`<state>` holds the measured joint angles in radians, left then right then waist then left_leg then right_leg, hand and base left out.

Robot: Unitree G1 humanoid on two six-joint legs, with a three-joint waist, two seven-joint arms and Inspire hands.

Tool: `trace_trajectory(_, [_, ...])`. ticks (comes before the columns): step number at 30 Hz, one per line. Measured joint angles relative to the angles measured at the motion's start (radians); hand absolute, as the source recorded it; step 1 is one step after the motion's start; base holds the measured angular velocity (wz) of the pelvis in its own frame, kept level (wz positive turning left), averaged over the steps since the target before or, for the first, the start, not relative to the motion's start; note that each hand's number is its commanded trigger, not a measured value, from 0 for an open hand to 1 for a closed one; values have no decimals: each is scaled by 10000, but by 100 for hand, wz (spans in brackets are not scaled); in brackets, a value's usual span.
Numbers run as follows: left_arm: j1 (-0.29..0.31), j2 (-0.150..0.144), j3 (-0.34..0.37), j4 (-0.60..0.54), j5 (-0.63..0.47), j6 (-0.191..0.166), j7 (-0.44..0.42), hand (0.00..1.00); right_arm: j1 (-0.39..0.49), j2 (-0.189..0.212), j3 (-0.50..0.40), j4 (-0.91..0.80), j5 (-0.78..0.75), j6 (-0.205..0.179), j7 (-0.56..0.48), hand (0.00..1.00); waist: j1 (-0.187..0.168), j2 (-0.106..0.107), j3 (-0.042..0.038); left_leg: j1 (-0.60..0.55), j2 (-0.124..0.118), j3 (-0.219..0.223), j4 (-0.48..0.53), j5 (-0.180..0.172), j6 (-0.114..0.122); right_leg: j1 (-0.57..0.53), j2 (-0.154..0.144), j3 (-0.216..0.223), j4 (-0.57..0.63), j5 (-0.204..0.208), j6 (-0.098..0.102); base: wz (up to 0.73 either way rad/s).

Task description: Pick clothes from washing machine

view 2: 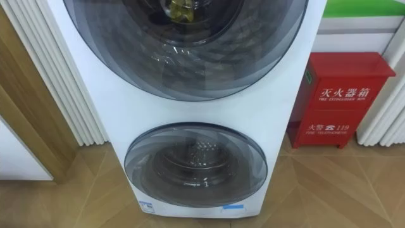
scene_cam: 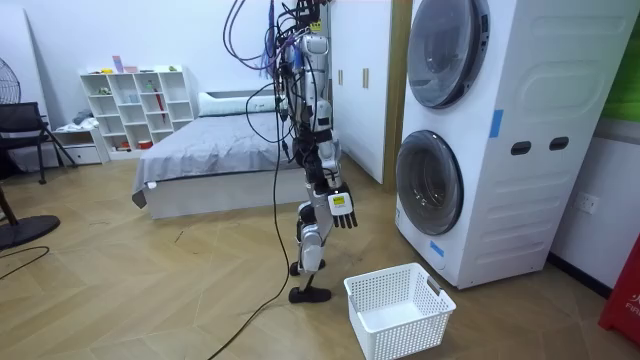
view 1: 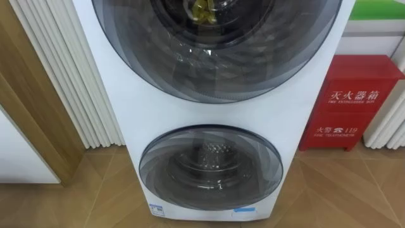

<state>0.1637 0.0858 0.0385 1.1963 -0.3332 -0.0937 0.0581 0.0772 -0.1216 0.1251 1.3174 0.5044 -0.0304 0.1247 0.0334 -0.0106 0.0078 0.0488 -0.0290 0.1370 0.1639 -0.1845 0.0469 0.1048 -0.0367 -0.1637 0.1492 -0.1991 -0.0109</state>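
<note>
We face a stacked white washing machine (view 1: pixel 223 115) with two round doors, one above the other. Both the upper door (view 1: pixel 215 66) and the lower door (view 1: pixel 211 168) are shut. Through the tinted glass of the upper door we see a yellowish piece of clothing (view 1: pixel 202 9) lying inside the drum. The lower drum looks empty. The machine stands on the wooden floor (view 1: pixel 354 190), with a red fire extinguisher box (view 1: pixel 353 101) just beside it on our right and a white ribbed panel (view 1: pixel 69 76) on our left.

In the room view we stand upright before the lower door, a short step back from it. Our right robot hand (scene_cam: pixel 341 206) hangs by the hip, fingers loosely straight and pointing down, holding nothing. A white laundry basket (scene_cam: pixel 410 336) sits on the floor near our feet, between us and the machine. Behind us stand a bed (scene_cam: pixel 210 150) and a white shelf unit (scene_cam: pixel 140 105) against the far wall.
</note>
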Motion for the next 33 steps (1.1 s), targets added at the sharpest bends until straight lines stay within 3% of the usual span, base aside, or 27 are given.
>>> trace_trajectory(12, [-4,-4,-26,1,-19,0,-6,0,6,-3,-47,16,43,0,39,0,-27,31,15,-18,2,-5,-24,-5,-4,16,6,-11,11,1,0,0])
trace_trajectory(17, [36,-6,-21,-51,-14,-4,-9,0,17,-12,-633,-103,778,28,-132,0,-51,47,28,80,-3,-28,-14,-10,-5,133,5,-46,21,4,1,0])
trace_trajectory(24, [53,21,329,-134,319,-5,-331,0,-437,-71,-2278,-2806,1650,-34,-664,0,-110,3,23,149,-23,-26,4,-29,-9,161,5,-9,7,1,0,0])
trace_trajectory(27, [117,57,381,-196,321,-3,-415,0,-799,-93,-2369,-4114,1667,-139,-814,0,-172,-34,31,113,-21,-1,29,-28,-9,112,21,58,-40,0,-2,-1])
trace_trajectory(31, [325,132,618,-403,514,6,-495,0,-1177,-455,-2426,-6223,1574,-240,-1284,0,-170,-91,-26,141,-28,-10,40,-27,-9,168,10,4,-77,3,1,2])
trace_trajectory(33, [363,168,767,-488,567,20,-521,0,-1377,-601,-2495,-7360,1526,-261,-1603,0,-99,-195,11,160,-8,-28,30,-24,-14,152,19,8,5,2,-1,0])
